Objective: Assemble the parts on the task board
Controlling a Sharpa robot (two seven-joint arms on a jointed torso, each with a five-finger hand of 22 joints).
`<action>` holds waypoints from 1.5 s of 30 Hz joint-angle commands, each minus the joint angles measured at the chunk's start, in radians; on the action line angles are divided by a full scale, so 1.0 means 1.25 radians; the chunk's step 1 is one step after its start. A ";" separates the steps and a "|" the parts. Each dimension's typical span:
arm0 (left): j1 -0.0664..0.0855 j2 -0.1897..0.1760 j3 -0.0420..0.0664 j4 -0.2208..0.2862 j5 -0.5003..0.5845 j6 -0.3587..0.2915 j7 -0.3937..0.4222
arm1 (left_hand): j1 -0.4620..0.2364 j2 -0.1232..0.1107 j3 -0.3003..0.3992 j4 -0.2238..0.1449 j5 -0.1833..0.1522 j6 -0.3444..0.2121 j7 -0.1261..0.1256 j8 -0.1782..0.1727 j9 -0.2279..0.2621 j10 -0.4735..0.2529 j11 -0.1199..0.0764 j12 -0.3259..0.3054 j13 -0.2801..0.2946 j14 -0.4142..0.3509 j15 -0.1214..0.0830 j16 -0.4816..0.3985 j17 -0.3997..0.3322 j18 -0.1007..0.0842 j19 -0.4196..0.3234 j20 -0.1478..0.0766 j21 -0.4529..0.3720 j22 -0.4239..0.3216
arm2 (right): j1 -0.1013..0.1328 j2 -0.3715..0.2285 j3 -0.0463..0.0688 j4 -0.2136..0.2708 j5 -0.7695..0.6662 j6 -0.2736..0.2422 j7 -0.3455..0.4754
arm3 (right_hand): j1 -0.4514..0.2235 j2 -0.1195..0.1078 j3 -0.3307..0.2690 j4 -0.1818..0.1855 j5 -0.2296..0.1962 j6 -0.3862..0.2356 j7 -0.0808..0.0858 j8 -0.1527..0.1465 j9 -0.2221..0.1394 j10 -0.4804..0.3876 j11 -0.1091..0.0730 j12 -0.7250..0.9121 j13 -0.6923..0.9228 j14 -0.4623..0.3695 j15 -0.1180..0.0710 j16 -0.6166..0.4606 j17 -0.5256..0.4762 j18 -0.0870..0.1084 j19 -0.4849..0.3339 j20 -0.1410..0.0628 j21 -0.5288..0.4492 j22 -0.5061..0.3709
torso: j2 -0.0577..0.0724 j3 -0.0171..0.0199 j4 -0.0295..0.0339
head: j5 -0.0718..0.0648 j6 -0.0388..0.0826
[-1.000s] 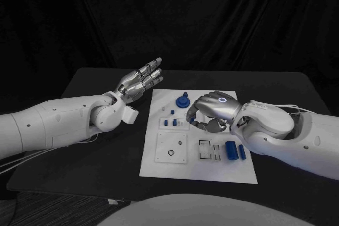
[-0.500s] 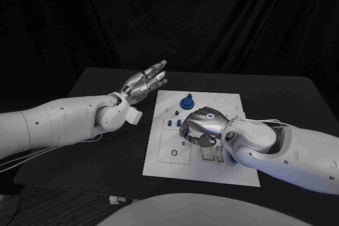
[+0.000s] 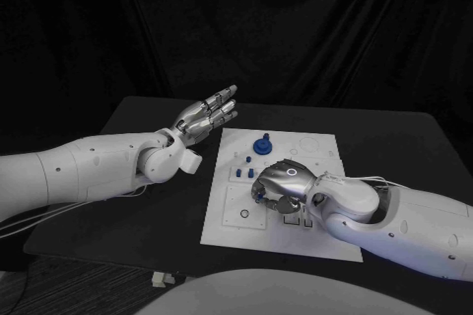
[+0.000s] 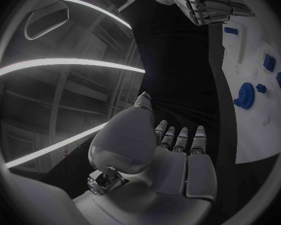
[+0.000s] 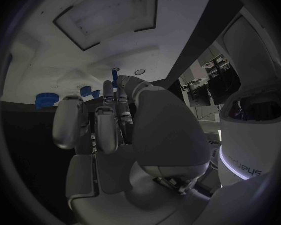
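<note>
Since a second ago the right hand (image 3: 281, 183) has travelled from the far part of the task board (image 3: 320, 241) toward its middle and now hangs low over the board there, knuckles up and fingers curled under; in the right wrist view a slim blue part (image 5: 115, 80) stands upright between its fingertips, so it looks pinched, though the contact itself is hard to make out. Left hand (image 3: 205, 113) has drifted only slightly and hovers raised over the black table (image 3: 128, 192) just off the board's left edge, fingers straight and apart, holding nothing. On the far end of the board stands the round blue gear-like part (image 3: 262, 145), and two small blue pegs (image 3: 245, 173) sit in the board just left of the right hand's knuckles. Left wrist view shows the same gear (image 4: 245, 95) and small blue pieces (image 4: 269, 62) on the white board
</note>
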State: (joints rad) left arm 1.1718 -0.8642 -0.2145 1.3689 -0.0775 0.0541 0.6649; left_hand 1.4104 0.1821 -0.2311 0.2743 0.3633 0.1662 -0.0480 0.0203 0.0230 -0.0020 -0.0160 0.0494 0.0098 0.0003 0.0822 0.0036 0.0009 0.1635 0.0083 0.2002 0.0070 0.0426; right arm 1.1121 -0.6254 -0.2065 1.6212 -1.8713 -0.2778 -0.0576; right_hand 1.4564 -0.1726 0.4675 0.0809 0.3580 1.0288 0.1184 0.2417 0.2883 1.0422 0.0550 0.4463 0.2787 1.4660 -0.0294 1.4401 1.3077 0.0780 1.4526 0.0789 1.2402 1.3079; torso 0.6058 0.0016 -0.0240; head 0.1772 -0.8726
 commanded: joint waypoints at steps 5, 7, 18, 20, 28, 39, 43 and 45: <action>-0.002 0.002 0.001 0.002 0.005 0.006 0.008 | 0.009 0.001 0.001 -0.002 0.004 0.001 0.005 0.004 0.001 0.002 0.004 0.003 0.001 0.000 0.007 -0.003 -0.001 0.010 0.000 0.006 0.001 0.001 | -0.004 0.000 0.001 0.000 -0.013 0.004 -0.010 | 0.006 -0.005 -0.001 -0.005 0.003 -0.005 0.002 -0.003 0.001 0.005 -0.002 0.002 0.001 0.044 0.004 -0.004 0.039 -0.004 -0.007 0.000 -0.005 0.132 | -0.003 -0.0003 -0.0001 | 0.004 0.000; -0.002 0.001 0.001 0.002 0.005 0.007 0.008 | 0.010 0.001 0.002 -0.002 0.005 0.002 0.006 0.004 0.001 0.002 0.004 0.003 0.001 0.000 0.007 -0.003 -0.001 0.010 0.000 0.006 0.001 0.001 | -0.004 0.000 0.001 0.000 -0.013 0.004 -0.010 | 0.006 -0.005 -0.001 -0.005 0.003 -0.005 0.002 -0.003 0.001 0.005 -0.002 0.002 0.001 0.044 0.004 -0.004 0.039 -0.004 -0.007 0.000 -0.005 0.132 | -0.002 -0.0002 0.0000 | 0.004 0.000; -0.003 0.002 0.001 0.001 0.005 0.009 0.005 | 0.011 0.002 0.002 -0.002 0.005 0.002 0.007 0.004 0.001 0.002 0.004 0.003 0.001 0.000 0.008 -0.003 -0.001 0.010 0.000 0.007 0.002 0.001 | -0.007 0.005 0.001 -0.006 -0.013 0.000 -0.009 | 0.004 -0.005 -0.001 -0.005 0.002 -0.007 0.003 -0.005 0.001 0.005 -0.001 0.002 0.001 0.043 0.005 -0.006 0.036 -0.003 -0.007 0.001 -0.007 0.132 | -0.003 -0.0007 0.0001 | 0.002 0.000; -0.003 0.002 0.001 0.001 0.005 0.009 0.005 | 0.011 0.002 0.002 -0.002 0.005 0.002 0.007 0.004 0.001 0.002 0.004 0.003 0.001 0.000 0.008 -0.003 -0.001 0.010 0.000 0.007 0.002 0.001 | -0.009 0.007 0.001 -0.008 -0.013 -0.001 -0.009 | 0.003 -0.005 -0.001 -0.005 0.002 -0.007 0.003 -0.005 0.001 0.005 -0.001 0.002 0.001 0.043 0.005 -0.006 0.035 -0.003 -0.007 0.001 -0.007 0.132 | -0.003 -0.0009 0.0001 | 0.002 0.000; -0.003 0.002 0.001 0.001 0.005 0.010 0.003 | 0.011 0.002 0.002 -0.002 0.005 0.002 0.007 0.004 0.001 0.002 0.004 0.003 0.001 0.000 0.008 -0.003 -0.001 0.010 0.000 0.007 0.002 0.001 | -0.015 0.013 0.001 -0.018 -0.013 -0.006 -0.008 | 0.003 -0.005 -0.001 -0.005 0.001 -0.008 0.003 -0.006 0.001 0.005 -0.001 0.002 0.001 0.043 0.005 -0.006 0.035 -0.003 -0.008 0.001 -0.007 0.132 | -0.003 -0.0012 0.0003 | 0.005 0.000; -0.003 0.003 0.001 0.000 0.005 0.011 0.000 | 0.014 0.002 0.002 -0.003 0.007 0.003 0.008 0.004 0.001 0.002 0.004 0.003 0.001 0.000 0.009 -0.003 -0.001 0.011 0.000 0.008 0.002 0.002 | -0.019 0.018 0.001 -0.021 -0.006 0.000 -0.009 | 0.002 -0.005 -0.001 -0.006 -0.001 -0.008 0.003 -0.007 0.002 0.005 -0.001 0.002 0.001 0.042 0.005 -0.007 0.034 -0.003 -0.008 0.001 -0.009 0.131 | -0.004 -0.0016 0.0006 | 0.004 0.000; -0.004 0.004 0.001 -0.001 0.005 0.012 -0.002 | 0.014 0.002 0.002 -0.003 0.007 0.002 0.009 0.004 0.001 0.002 0.004 0.003 0.001 0.000 0.009 -0.003 -0.001 0.011 0.000 0.008 0.002 0.002 | -0.020 0.019 0.001 -0.021 -0.004 0.004 -0.010 | 0.002 -0.004 -0.001 -0.007 -0.002 -0.010 0.003 -0.008 0.002 0.005 -0.001 0.002 0.001 0.041 0.005 -0.010 0.030 -0.002 -0.009 0.001 -0.012 0.130 | -0.004 -0.0018 0.0008 | 0.004 0.000; -0.004 0.004 0.001 -0.001 0.005 0.013 -0.004 | 0.015 0.003 0.003 -0.004 0.008 0.002 0.009 0.004 0.001 0.002 0.004 0.003 0.001 0.000 0.010 -0.003 -0.001 0.011 0.000 0.009 0.002 0.002 | -0.020 0.020 0.001 -0.022 -0.004 0.007 -0.013 | 0.002 -0.004 0.000 -0.008 -0.004 -0.011 0.004 -0.009 0.001 0.006 -0.001 0.001 0.001 0.041 0.005 -0.010 0.029 -0.002 -0.010 0.002 -0.014 0.130 | -0.004 -0.0020 0.0004 | 0.004 0.000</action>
State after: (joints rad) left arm 1.1688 -0.8613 -0.2145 1.3665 -0.0774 0.0582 0.6544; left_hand 1.4188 0.1824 -0.2312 0.2743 0.3677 0.1698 -0.0444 0.0203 0.0236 -0.0021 -0.0161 0.0493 0.0095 0.0004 0.0896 0.0036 0.0016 0.1628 0.0083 0.2074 0.0070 0.0438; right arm 1.0904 -0.6027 -0.2060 1.5926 -1.8754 -0.2768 -0.0579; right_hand 1.4564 -0.1726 0.4666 0.0768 0.3543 1.0208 0.1240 0.2331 0.2902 1.0450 0.0524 0.4453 0.2789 1.4660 -0.0294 1.4315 1.3075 0.0779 1.4454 0.0790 1.2264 1.3075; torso 0.6006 -0.0004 -0.0230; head 0.1816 -0.8725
